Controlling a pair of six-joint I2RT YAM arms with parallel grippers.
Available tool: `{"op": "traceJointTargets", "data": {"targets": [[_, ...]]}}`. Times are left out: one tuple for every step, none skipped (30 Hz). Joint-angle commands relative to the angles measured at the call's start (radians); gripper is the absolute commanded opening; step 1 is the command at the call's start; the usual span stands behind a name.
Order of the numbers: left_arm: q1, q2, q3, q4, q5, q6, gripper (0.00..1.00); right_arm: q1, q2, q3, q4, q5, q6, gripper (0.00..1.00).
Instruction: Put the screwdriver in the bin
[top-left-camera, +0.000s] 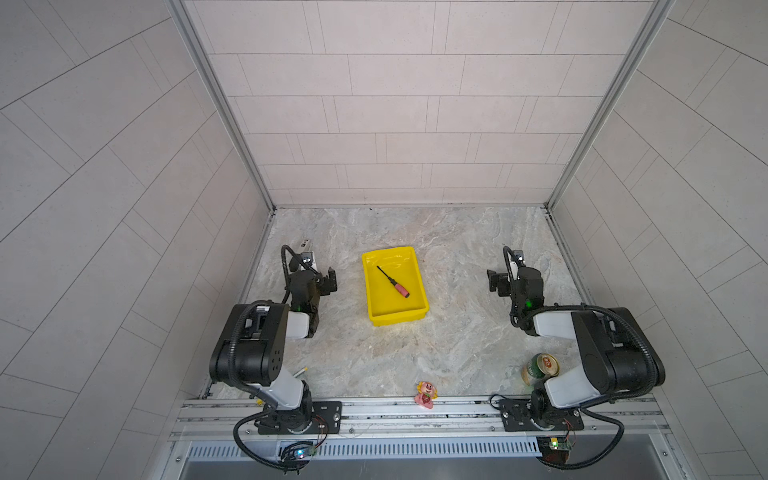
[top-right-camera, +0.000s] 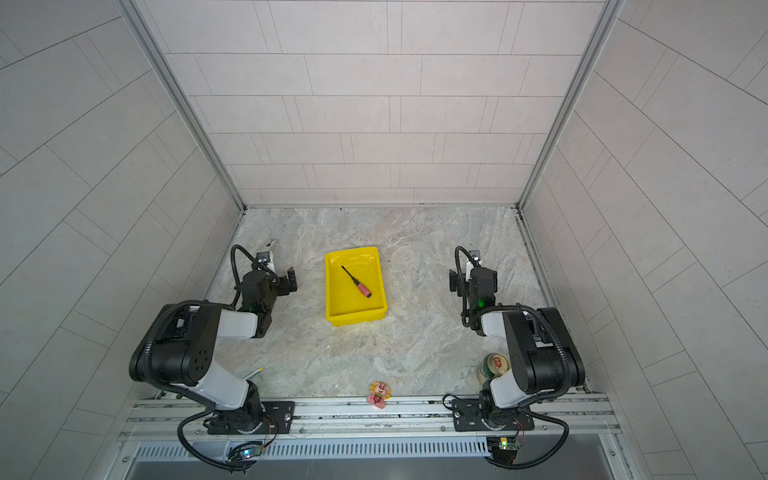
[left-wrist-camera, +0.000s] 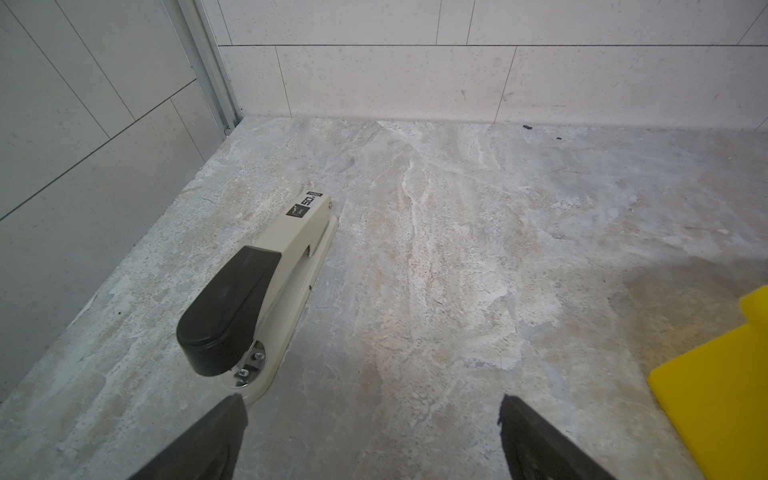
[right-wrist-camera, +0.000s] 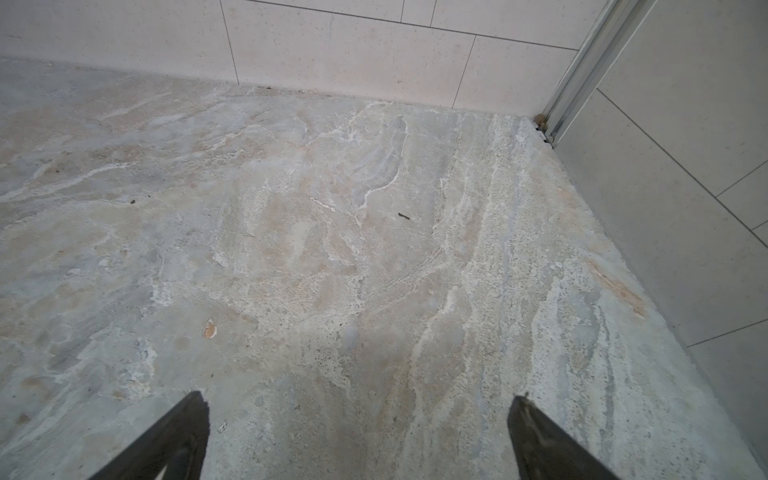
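The screwdriver (top-left-camera: 392, 281) (top-right-camera: 356, 281), with a red-pink handle and a thin black shaft, lies slantwise on the floor of the yellow bin (top-left-camera: 368, 293) (top-right-camera: 330, 293) at mid-table in both top views. No gripper touches it. My left gripper (top-left-camera: 330, 280) (top-right-camera: 293, 279) hangs open to the left of the bin, with nothing between its fingers (left-wrist-camera: 370, 403). A corner of the bin (left-wrist-camera: 715, 395) shows in the left wrist view. To the right of the bin my right gripper (top-left-camera: 494, 282) (top-right-camera: 453, 282) stands open over bare marble (right-wrist-camera: 359, 399).
A beige and black stapler (left-wrist-camera: 266, 282) (top-left-camera: 306, 244) lies by the left wall just beyond the left gripper. A green can (top-left-camera: 540, 368) (top-right-camera: 494, 365) stands beside the right arm's base. A pink toy (top-left-camera: 426, 392) (top-right-camera: 379, 394) and a white stick (top-left-camera: 301, 371) lie near the front rail.
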Motion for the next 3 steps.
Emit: {"op": "traceJointTargets", "data": {"targets": [[-0.003,0.003,0.021,-0.001,-0.011,0.003,1.0,0.001,0.0,0.005,-0.004,-0.003,-0.014,1.0],[-0.004,0.004,0.019,-0.001,-0.01,0.003,1.0,0.0,-0.001,0.004,-0.005,-0.003,-0.014,1.0],[-0.004,0.003,0.02,-0.001,-0.01,0.003,1.0,0.0,-0.001,0.004,-0.004,-0.003,-0.014,1.0]]}}
